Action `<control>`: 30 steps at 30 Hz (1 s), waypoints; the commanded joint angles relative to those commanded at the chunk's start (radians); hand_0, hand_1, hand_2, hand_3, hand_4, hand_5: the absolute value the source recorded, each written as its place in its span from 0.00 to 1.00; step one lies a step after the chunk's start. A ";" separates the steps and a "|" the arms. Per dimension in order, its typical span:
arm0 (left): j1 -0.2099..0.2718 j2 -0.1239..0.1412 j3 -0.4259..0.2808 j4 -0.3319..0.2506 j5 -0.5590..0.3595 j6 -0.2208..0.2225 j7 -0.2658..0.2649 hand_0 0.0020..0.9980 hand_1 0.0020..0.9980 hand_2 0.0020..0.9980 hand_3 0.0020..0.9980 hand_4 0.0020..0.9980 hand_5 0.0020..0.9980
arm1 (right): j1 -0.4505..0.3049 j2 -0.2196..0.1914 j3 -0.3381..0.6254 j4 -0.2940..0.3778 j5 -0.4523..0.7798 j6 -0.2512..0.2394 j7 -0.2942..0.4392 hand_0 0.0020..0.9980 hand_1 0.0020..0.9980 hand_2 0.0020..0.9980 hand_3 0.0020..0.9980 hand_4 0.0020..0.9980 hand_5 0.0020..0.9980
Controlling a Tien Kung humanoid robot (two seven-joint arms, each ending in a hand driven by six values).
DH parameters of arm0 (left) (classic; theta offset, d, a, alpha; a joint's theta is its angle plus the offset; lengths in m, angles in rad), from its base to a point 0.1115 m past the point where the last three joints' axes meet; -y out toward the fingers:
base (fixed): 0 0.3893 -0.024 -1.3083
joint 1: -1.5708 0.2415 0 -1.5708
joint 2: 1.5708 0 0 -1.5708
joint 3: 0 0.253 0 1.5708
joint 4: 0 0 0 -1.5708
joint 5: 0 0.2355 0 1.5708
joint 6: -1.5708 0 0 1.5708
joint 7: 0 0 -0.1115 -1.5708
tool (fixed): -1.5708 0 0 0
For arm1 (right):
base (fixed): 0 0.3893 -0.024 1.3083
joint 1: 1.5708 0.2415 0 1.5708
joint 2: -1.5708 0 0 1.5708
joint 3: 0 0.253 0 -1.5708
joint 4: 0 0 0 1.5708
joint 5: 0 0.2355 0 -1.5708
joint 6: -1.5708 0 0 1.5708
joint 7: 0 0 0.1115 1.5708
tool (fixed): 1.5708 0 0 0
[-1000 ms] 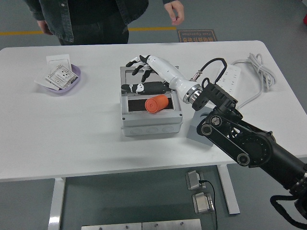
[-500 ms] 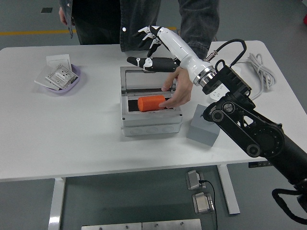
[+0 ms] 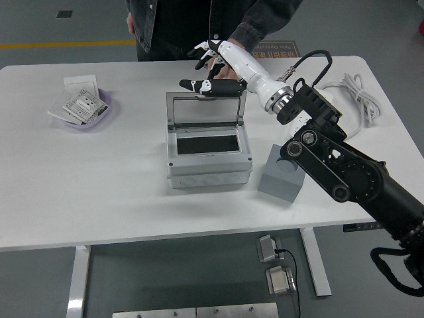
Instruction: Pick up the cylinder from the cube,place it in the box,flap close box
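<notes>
The grey box (image 3: pixel 209 169) stands at the table's middle with its lid (image 3: pixel 207 109) upright and open. Its black inside (image 3: pixel 207 144) holds nothing. The orange cylinder is not in view. The grey cube (image 3: pixel 281 177) sits to the right of the box with nothing on top. My right hand (image 3: pixel 197 71), white with black fingers, hovers just above the lid's top edge, fingers spread and empty. A person's hand (image 3: pixel 224 66) is right behind my hand, mostly hidden by it, with the dark sleeve (image 3: pixel 255 26) above. My left arm is not in view.
A purple bowl (image 3: pixel 83 109) with paper packets sits at the far left. A white power strip's cable (image 3: pixel 361 99) lies at the far right. The person stands at the table's far edge, centre.
The person's hand reached into the box and took the orange cylinder out, then drew back. My right hand rose a little, from over the box to above the lid.
</notes>
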 joint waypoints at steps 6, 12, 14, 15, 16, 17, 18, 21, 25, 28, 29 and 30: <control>-0.005 0.001 -0.002 0.000 0.007 -0.001 0.000 0.59 0.66 0.61 0.60 0.67 0.29 | 0.065 0.008 -0.030 -0.150 0.025 0.008 0.018 0.72 0.64 0.65 0.69 0.94 0.63; -0.005 0.001 -0.013 0.000 0.019 -0.002 0.001 0.59 0.66 0.61 0.60 0.67 0.29 | 0.093 0.015 -0.037 -0.278 0.023 0.021 0.013 0.75 0.67 0.66 0.69 0.94 0.64; -0.005 0.001 -0.015 0.000 0.021 -0.002 0.001 0.59 0.66 0.61 0.60 0.67 0.29 | 0.095 0.017 -0.045 -0.305 0.023 0.021 0.012 0.75 0.67 0.66 0.69 0.94 0.64; -0.006 0.001 -0.015 0.000 0.021 -0.002 0.000 0.59 0.66 0.61 0.60 0.67 0.29 | 0.095 0.019 -0.049 -0.315 0.023 0.021 0.012 0.78 0.70 0.70 0.70 0.93 0.65; -0.006 0.001 -0.015 0.000 0.021 -0.001 0.000 0.59 0.66 0.61 0.60 0.67 0.29 | 0.094 0.021 -0.054 -0.324 0.022 0.021 0.012 0.78 0.70 0.70 0.70 0.93 0.65; -0.007 0.001 -0.015 0.000 0.021 -0.002 0.000 0.59 0.66 0.61 0.60 0.67 0.29 | 0.093 0.023 -0.059 -0.334 0.022 0.020 0.013 0.78 0.70 0.70 0.70 0.93 0.65; -0.007 0.000 -0.014 0.000 0.021 -0.002 0.000 0.59 0.66 0.61 0.60 0.67 0.29 | 0.091 0.025 -0.065 -0.343 0.022 0.019 0.015 0.78 0.70 0.70 0.70 0.93 0.65; -0.009 -0.001 -0.013 0.000 0.021 -0.002 -0.001 0.59 0.66 0.61 0.60 0.67 0.29 | 0.086 0.030 -0.075 -0.365 0.020 0.015 0.019 0.79 0.71 0.71 0.70 0.93 0.66; -0.010 -0.002 -0.013 0.000 0.022 -0.002 -0.001 0.59 0.66 0.61 0.60 0.67 0.29 | 0.078 0.031 -0.082 -0.377 0.011 0.011 0.023 0.79 0.71 0.71 0.70 0.93 0.66; -0.009 -0.002 -0.016 0.000 0.024 -0.001 -0.001 0.59 0.66 0.61 0.60 0.67 0.29 | 0.070 0.025 -0.084 -0.357 0.000 0.009 0.022 0.79 0.71 0.71 0.70 0.93 0.66; -0.008 -0.002 -0.017 0.000 0.025 -0.001 -0.001 0.59 0.66 0.61 0.60 0.67 0.29 | 0.066 0.023 -0.085 -0.347 -0.003 0.008 0.022 0.79 0.71 0.71 0.70 0.93 0.66; -0.008 -0.002 -0.017 0.000 0.026 -0.001 -0.001 0.59 0.66 0.61 0.60 0.67 0.29 | 0.062 0.020 -0.086 -0.334 -0.008 0.007 0.021 0.79 0.71 0.71 0.70 0.93 0.66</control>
